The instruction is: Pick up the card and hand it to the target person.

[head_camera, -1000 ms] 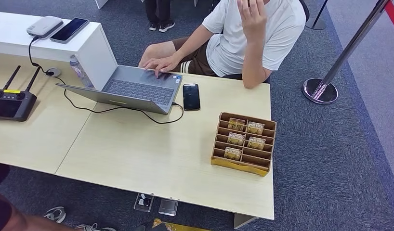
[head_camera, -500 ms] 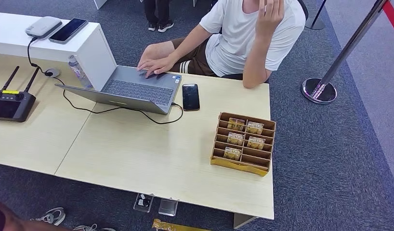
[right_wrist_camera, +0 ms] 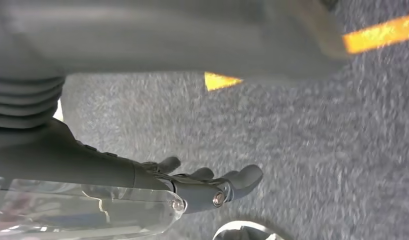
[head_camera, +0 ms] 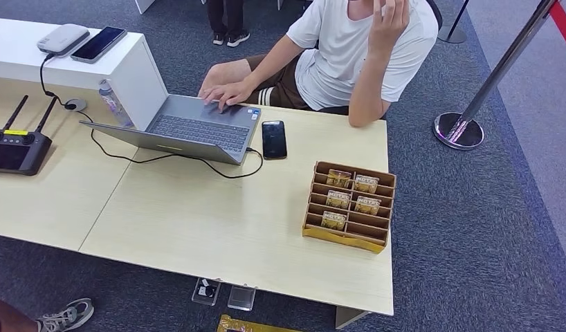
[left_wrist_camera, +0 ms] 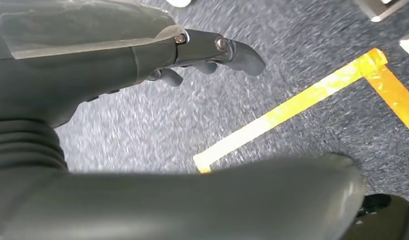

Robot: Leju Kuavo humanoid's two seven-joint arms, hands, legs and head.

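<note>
Card holder (head_camera: 349, 207): on table near seated person (head_camera: 356, 55), cards upright in slots. Left hand (left_wrist_camera: 207, 55), right hand (right_wrist_camera: 207, 185): hanging over carpet, empty, fingers loosely apart. Advice: pinch one card's top edge, lift straight up.

A light wooden tabletop (head_camera: 218, 228) carries a brown cardboard slotted card holder (head_camera: 349, 206) near its right edge, with small yellow-brown cards (head_camera: 339, 199) standing in its slots. Farther back lie an open grey laptop (head_camera: 187, 129) and, just beside it, a black smartphone (head_camera: 274, 139) face up. A person in a white T-shirt (head_camera: 360, 52) sits behind the tabletop, one hand on the laptop, the other raised. A black remote controller with two antennas (head_camera: 16, 145) rests at the left.
</note>
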